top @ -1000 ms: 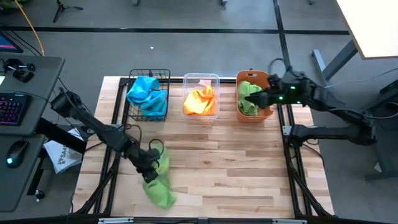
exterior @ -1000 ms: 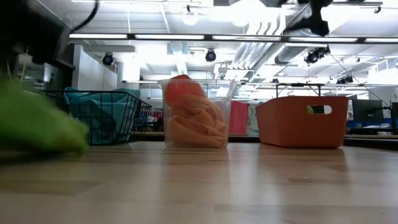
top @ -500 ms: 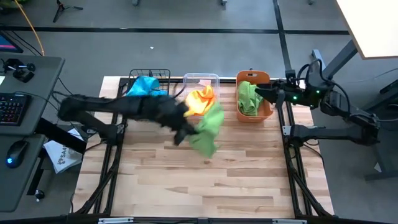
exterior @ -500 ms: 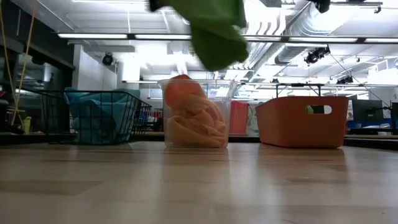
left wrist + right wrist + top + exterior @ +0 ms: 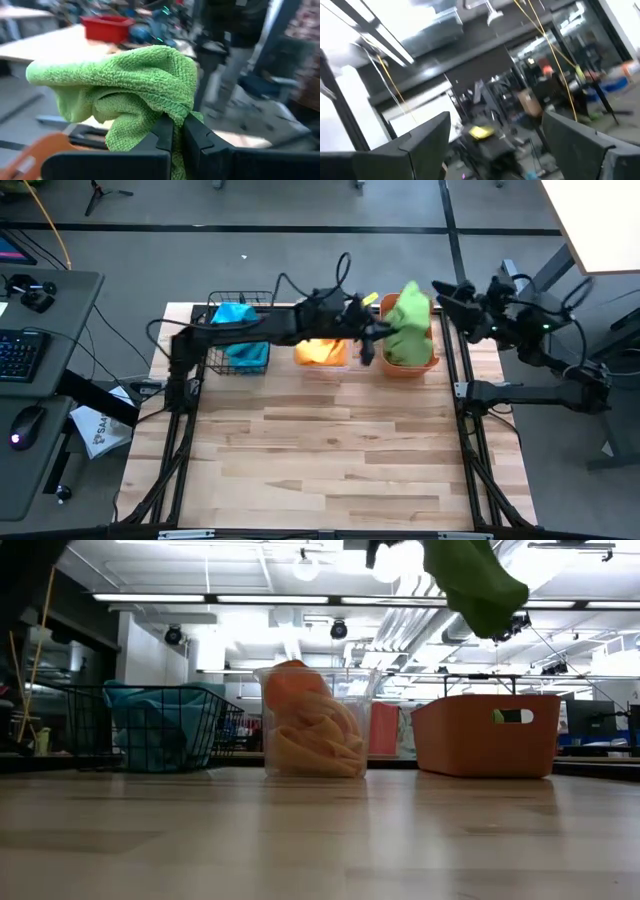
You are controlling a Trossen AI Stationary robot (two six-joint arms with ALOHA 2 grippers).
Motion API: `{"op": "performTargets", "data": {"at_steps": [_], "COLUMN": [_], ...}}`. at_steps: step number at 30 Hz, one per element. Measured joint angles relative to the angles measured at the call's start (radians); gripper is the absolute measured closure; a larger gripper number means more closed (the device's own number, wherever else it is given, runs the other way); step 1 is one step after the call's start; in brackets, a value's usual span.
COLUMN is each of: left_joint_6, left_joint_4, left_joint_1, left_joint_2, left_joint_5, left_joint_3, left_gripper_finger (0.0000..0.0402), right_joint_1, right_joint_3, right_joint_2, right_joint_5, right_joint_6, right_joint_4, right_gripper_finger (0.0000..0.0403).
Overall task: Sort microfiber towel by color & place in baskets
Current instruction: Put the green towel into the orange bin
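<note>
The left gripper (image 5: 372, 340), jaws clamped on a green towel (image 5: 408, 313), is now swinging it from the table over the orange bin (image 5: 432, 361); the right gripper (image 5: 446, 297) is waiting beside it, fingers spread.

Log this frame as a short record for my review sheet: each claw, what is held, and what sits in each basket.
left claw: shut on green towel, raised over the orange bin
right claw: open, holding nothing, beside the table's far right corner
black wire basket: blue towel inside
clear tub: orange towel inside
orange bin contents: another green towel
tabletop: no loose towels visible
</note>
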Motion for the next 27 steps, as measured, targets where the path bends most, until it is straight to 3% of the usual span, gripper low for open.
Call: {"op": "performTargets", "data": {"at_steps": [6,9,14,18,27], "left_joint_6": [0.006,-0.022,-0.104,-0.065,0.035], "left_joint_4": [0.238,0.267,0.226,0.138,0.015], "left_joint_1": [0.053,0.068,0.071,0.060,0.061], "left_joint_2": [0.177,0.246,0.341,0.368,0.297], "left_joint_5": [-0.042,-0.043,-0.042,-0.062,-0.057], "left_joint_3": [0.065,0.083,0.082,0.082,0.082], "left_gripper_finger": [0.0401,0.0399,0.0381,0.0356,0.0247], "right_joint_1": [0.000,0.000,0.000,0.000,0.000], "right_joint_3": [0.000,0.000,0.000,0.000,0.000], "right_joint_2": [0.001,0.003,0.002,0.003,0.004], "right_joint_5": [0.000,0.000,0.000,0.000,0.001], "right_joint_6": [-0.017,-0.015,-0.002,0.002,-0.003], "right_joint_4": [0.016,-0.001,-0.043,-0.051,-0.050], "right_gripper_finger": [0.0093,0.0093,0.0093,0.0093,0.0093]}}
